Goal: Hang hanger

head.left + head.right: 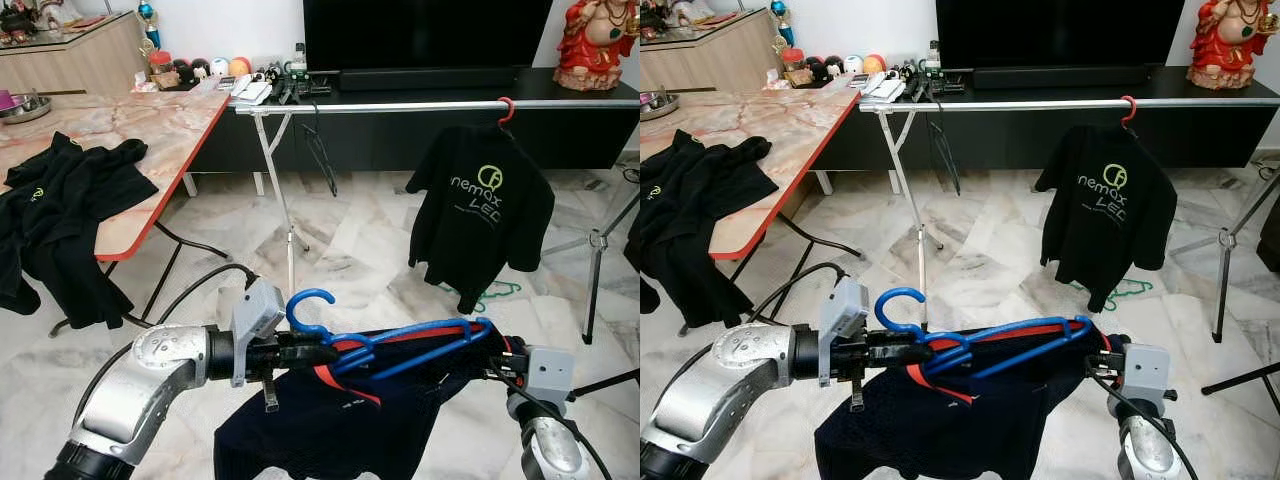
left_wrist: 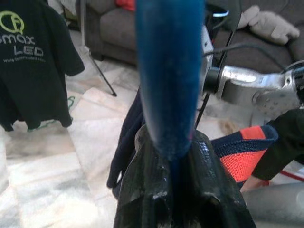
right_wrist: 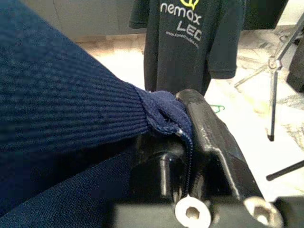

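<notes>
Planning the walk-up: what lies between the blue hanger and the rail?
Bare marble floor in the left eye view; the blue hanger, held in the left claw, sits low before the rail.

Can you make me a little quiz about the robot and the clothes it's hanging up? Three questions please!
1. True or false: the left pincer is shut on the blue hanger.
2. What colour is the hook of the hanger that holds the black shirt on the rail? A) red B) blue C) green
3. Fill in: the right pincer pinches the dark blue ____.

Key
1. True: its fingers close around the hanger near the hook.
2. A, red.
3. Shorts, the pair with the blue hanger at the waist.
</notes>
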`<state>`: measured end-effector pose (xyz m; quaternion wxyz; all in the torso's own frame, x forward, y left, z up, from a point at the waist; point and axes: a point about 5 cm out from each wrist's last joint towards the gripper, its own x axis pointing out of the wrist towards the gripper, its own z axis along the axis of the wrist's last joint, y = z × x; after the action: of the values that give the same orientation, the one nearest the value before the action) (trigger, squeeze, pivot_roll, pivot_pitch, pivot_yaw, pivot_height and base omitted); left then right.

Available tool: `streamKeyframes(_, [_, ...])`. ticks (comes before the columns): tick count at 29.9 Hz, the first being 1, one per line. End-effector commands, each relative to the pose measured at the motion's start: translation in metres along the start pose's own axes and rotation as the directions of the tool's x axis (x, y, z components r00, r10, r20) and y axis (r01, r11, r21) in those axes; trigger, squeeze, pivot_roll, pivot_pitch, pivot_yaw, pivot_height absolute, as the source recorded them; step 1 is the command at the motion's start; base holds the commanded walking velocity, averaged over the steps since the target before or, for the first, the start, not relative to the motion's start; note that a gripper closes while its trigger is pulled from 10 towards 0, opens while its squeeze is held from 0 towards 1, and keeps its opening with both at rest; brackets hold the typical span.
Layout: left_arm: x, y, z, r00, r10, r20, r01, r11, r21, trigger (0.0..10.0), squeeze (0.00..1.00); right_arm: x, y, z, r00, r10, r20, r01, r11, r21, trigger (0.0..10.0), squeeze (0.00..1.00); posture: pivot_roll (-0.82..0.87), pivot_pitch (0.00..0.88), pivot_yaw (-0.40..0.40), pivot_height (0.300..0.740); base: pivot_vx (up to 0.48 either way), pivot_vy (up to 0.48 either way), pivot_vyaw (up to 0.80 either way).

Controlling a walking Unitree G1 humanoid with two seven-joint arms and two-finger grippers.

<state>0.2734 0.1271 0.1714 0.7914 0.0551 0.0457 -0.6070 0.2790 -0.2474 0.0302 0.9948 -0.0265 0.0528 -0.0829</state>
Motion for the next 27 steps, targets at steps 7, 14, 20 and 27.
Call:
streamKeyframes(7, [0.01, 0.029, 0.022, 0.945, 0.271, 0.183, -0.277, 0.961, 0.007, 10.0, 0.0, -0.007, 0.009, -0.016, 0.995, 0.045, -0.089, -0.043, 0.999, 0.025, 0.0, 0.0, 0.02, 0.057, 0.009, 0.74, 0.0, 0.0, 0.0])
streamKeyframes(14, [0.045, 0.027, 0.042, 0.812, 0.392, 0.433, -0.267, 0.909, -0.321, 10.0, 0.0, -0.014, 0.033, -0.029, 0.966, 0.204, -0.159, -0.207, 0.978, -0.007, 0.0, 0.0, 0.02, 0.058, 0.007, 0.74, 0.0, 0.0, 0.0])
streamKeyframes(20, [0.077, 0.016, 0.045, 0.734, 0.465, 0.494, -0.203, 0.845, -0.494, 10.0, 0.0, -0.02, 0.053, -0.035, 0.911, 0.363, -0.197, -0.37, 0.929, 0.005, 0.0, 0.0, 0.01, 0.06, 0.012, 0.74, 0.0, 0.0, 0.0])
streamKeyframes(27, [0.071, 0.031, 0.061, 0.525, 0.636, 0.566, -0.124, 0.714, -0.689, 10.0, 0.0, -0.029, 0.067, -0.042, 0.825, 0.516, -0.23, -0.518, 0.853, 0.055, 0.0, 0.0, 0.02, 0.058, 0.012, 0.74, 0.0, 0.0, 0.0])
